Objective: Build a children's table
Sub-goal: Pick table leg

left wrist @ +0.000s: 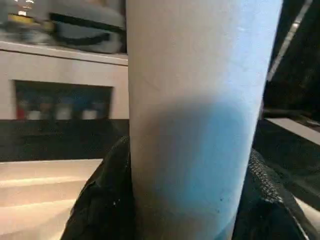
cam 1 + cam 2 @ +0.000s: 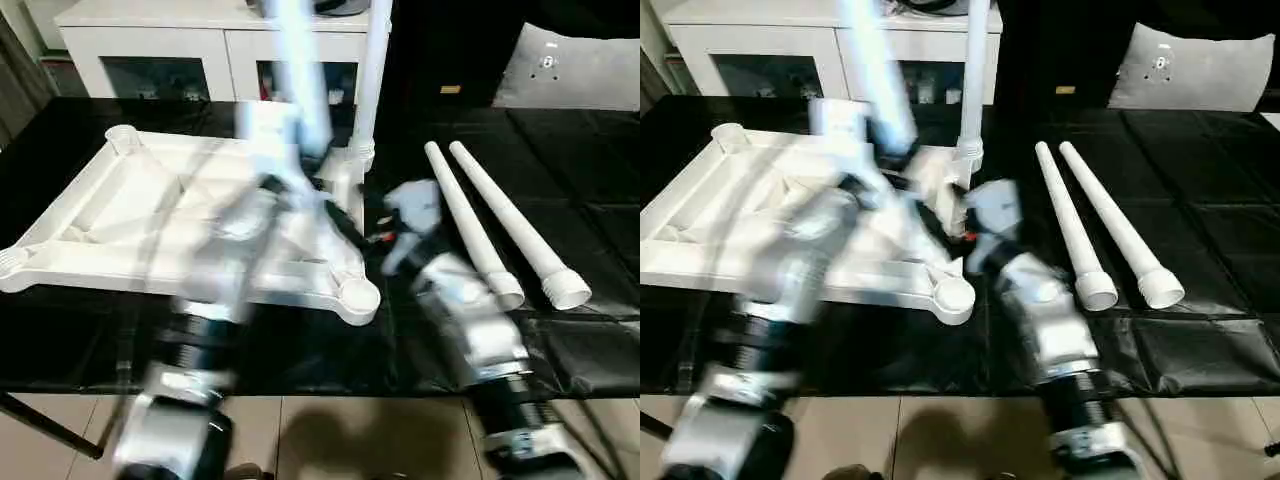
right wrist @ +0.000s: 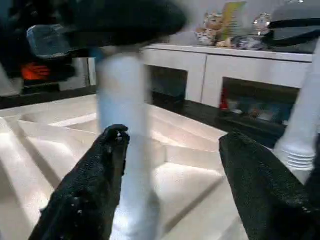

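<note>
1. The left arm (image 2: 200, 330) is reaching forward, its left gripper (image 1: 185, 210) clamping a white tube leg (image 1: 200, 100).
2. The right arm (image 2: 470, 320) is angling inward, its right gripper (image 3: 170, 165) standing with fingers (image 3: 95, 175) spread apart.

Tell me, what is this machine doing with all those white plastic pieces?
A humanoid robot is putting together a children's table. The white plastic rectangular tabletop lies upside down on a black table, ribbed side up. One long white tube leg already stands upright in a far corner socket. The left gripper is clamped on a second white tube leg, holding it above the tabletop, while the right gripper is open beside it. Two more white tapered legs lie waiting to the right.
</note>
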Motion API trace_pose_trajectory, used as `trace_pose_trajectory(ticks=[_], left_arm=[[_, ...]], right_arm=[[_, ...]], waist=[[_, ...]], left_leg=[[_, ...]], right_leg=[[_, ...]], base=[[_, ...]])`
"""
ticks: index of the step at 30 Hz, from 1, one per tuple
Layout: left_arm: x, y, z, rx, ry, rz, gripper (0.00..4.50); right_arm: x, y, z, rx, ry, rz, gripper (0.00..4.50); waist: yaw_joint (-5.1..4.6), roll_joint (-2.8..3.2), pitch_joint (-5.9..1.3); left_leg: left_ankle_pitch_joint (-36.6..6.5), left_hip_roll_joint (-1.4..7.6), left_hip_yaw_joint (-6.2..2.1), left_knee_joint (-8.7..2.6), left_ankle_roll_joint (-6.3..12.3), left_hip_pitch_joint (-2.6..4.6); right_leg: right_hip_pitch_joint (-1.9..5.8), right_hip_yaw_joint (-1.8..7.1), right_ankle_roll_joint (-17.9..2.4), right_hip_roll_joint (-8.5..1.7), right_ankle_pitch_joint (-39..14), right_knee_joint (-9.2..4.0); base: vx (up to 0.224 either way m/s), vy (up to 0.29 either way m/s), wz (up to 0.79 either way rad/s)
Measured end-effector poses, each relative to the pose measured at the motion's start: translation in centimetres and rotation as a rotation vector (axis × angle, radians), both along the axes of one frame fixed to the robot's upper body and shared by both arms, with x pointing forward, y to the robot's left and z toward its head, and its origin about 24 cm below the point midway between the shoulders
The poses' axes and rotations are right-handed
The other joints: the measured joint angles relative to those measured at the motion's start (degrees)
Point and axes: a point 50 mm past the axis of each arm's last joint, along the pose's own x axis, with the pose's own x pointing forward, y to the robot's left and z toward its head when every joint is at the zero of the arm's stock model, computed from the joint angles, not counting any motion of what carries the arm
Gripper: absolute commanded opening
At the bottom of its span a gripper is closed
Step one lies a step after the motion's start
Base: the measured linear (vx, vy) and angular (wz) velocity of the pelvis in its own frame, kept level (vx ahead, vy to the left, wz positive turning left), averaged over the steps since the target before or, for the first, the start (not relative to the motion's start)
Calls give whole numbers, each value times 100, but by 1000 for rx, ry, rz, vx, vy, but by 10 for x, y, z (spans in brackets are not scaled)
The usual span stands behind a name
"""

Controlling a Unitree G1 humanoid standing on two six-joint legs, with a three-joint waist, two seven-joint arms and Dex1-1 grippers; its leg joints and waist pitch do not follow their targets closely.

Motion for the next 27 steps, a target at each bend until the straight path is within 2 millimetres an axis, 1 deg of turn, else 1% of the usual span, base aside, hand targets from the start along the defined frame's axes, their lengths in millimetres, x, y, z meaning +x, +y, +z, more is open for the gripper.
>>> trace_pose_trajectory(ticks=[1, 2, 3, 4, 5, 6, 9, 11, 13, 17, 20, 24, 27], left_arm=[[1, 3, 0, 0, 1, 0, 183], [1, 4, 1, -5, 7, -14, 183], [1, 5, 1, -6, 10, -24, 183], [2, 6, 2, -12, 13, -35, 183], [1, 6, 2, -26, 26, -67, 183], [1, 7, 2, -42, 38, -112, 183], [-1, 11, 4, -112, 64, -214, 183], [-2, 12, 4, -158, 81, -252, 183], [-5, 10, 6, -244, 108, -338, 182], [-9, 7, 15, -347, 120, -465, 182], [-13, 5, 19, -379, 124, -531, 182], [-18, 3, 21, -365, 143, -612, 182], [-25, -1, 25, -315, 130, -702, 182]], right_arm=[[0, -3, 1, 11, 8, 4, 353], [0, -4, 3, 34, 35, 18, 365], [-1, -5, 4, 47, 52, 33, 365], [-1, -6, 4, 60, 66, 44, 381], [-1, -9, 5, 90, 93, 57, 381], [-1, -16, 7, 133, 116, 65, 386], [0, -40, 10, 204, 165, 38, 420], [0, -47, 11, 229, 183, 41, 431], [-2, -52, 9, 232, 244, 94, 445], [-7, -57, 8, 254, 339, 195, 450], [-11, -56, 15, 260, 337, 258, 450], [-14, -56, 15, 229, 357, 320, 450], [-20, -56, 22, 186, 349, 406, 450]], waist=[[0, 0, 0], [12, 0, 0], [22, 0, 0], [28, 0, 0], [36, 1, 0], [39, 0, 0], [39, 0, 0], [32, 0, 0], [35, 0, 0], [38, 0, 0], [47, 0, 0], [81, 0, 0], [119, 0, 0]], left_leg=[[0, 0, 0, 0, 0, -1], [0, 0, 0, 1, 1, -3], [1, 0, 0, 2, 1, -3], [1, 0, 0, 4, 2, -4], [0, -1, 0, 7, 2, -6], [0, -1, 0, 9, 3, -7], [0, -1, 0, 14, 2, -6], [1, -1, 0, 15, 2, -5], [2, -1, 0, 17, 4, -4], [4, 0, 0, 19, 6, -4], [4, 0, 0, 20, 6, -4], [4, 0, 0, 22, 6, -5], [3, 0, 0, 21, 6, -5]], right_leg=[[0, 0, 0, 0, 0, 0], [0, 0, -1, 0, 1, 0], [0, 0, -1, 0, 1, 0], [0, -1, -1, -1, 1, 0], [0, 0, -3, -2, 2, 0], [0, 0, -4, -2, 3, 0], [0, 0, -8, -2, 6, 2], [0, 0, -9, -2, 6, 7], [0, 0, -9, -2, 6, 11], [0, -1, -9, -2, 7, 13], [0, 0, -9, -2, 7, 13], [0, 0, -9, -2, 7, 12], [0, 0, -9, -2, 7, 10]], base=[[0, 0, 0], [0, 0, 0], [0, 0, 0], [0, 0, 0], [0, 0, 0], [0, 0, 0], [0, 0, 0], [0, 0, 0], [0, 0, 0], [0, 0, 0], [0, 0, 0], [0, 0, 0], [0, 0, 0]])
